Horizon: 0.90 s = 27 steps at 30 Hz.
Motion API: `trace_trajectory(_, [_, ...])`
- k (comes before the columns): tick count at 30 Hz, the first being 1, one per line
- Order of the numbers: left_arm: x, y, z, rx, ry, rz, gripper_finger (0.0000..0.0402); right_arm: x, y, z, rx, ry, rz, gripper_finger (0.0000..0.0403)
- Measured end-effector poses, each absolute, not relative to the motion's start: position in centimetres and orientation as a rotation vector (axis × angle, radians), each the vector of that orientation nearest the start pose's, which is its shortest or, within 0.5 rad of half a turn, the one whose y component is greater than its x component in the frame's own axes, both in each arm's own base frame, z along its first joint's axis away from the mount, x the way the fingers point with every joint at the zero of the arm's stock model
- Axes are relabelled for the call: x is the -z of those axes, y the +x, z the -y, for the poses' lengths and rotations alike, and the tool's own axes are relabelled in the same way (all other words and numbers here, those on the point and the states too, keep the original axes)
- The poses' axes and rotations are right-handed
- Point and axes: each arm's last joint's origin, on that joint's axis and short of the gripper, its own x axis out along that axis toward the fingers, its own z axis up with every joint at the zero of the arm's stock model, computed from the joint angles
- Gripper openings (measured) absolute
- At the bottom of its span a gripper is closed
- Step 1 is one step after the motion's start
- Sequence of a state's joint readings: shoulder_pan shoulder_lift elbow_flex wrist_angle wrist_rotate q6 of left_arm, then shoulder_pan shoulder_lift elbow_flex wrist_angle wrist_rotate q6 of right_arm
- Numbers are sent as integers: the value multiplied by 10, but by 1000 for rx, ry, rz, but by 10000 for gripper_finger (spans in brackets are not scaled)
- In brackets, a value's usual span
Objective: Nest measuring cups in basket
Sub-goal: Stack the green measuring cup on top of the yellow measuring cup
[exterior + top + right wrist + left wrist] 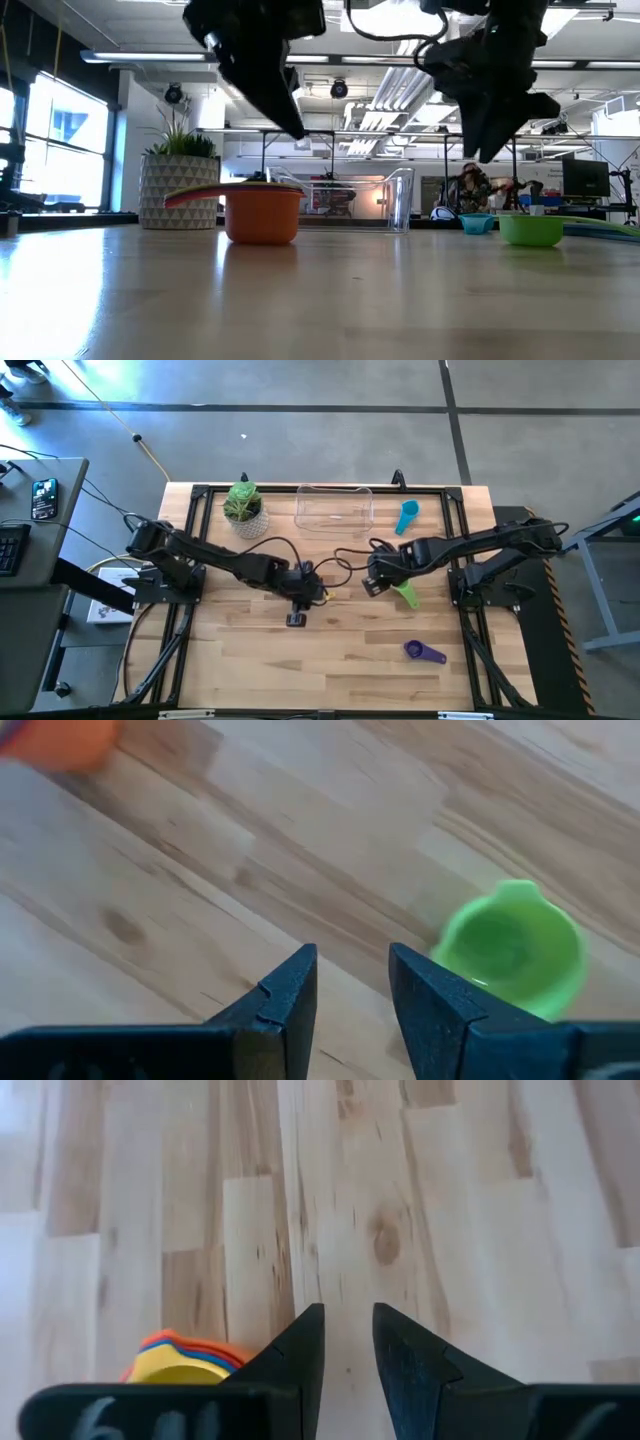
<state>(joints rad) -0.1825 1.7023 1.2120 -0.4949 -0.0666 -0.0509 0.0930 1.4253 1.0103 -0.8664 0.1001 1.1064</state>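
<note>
Both grippers — left (pixel 348 1342), right (pixel 352 982) — parted, empty; three loose cups, one nested stack (pixel 262 212).

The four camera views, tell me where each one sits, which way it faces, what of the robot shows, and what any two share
High view: above the table, facing straight down; both arms, the clear basket, the plant pot.
Low view: at table-top height, facing level across to the room; both arms hang from above, beyond an orange cup stack.
Left wrist view: on the left arm, facing down at wood past the left gripper, fingers apart.
Right wrist view: likewise, right gripper, fingers apart.
Shared: the green cup shows in the right wrist, low and high views.
</note>
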Motion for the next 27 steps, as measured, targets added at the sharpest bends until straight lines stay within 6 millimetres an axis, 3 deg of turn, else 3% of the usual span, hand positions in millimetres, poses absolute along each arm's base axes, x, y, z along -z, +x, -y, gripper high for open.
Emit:
trace_trajectory(9, [-267, 344, 59, -1, 116, -987, 78, -225, 246, -32, 717, 724, -1210, 119])
trace_trajectory(16, [-305, 326, 48, -142, 106, -866, 78, -203, 235, -39, 702, 666, -1275, 119])
trace_trajectory(27, [-339, 303, 22, -343, 24, -732, 78, -181, 227, -36, 655, 558, -1297, 119])
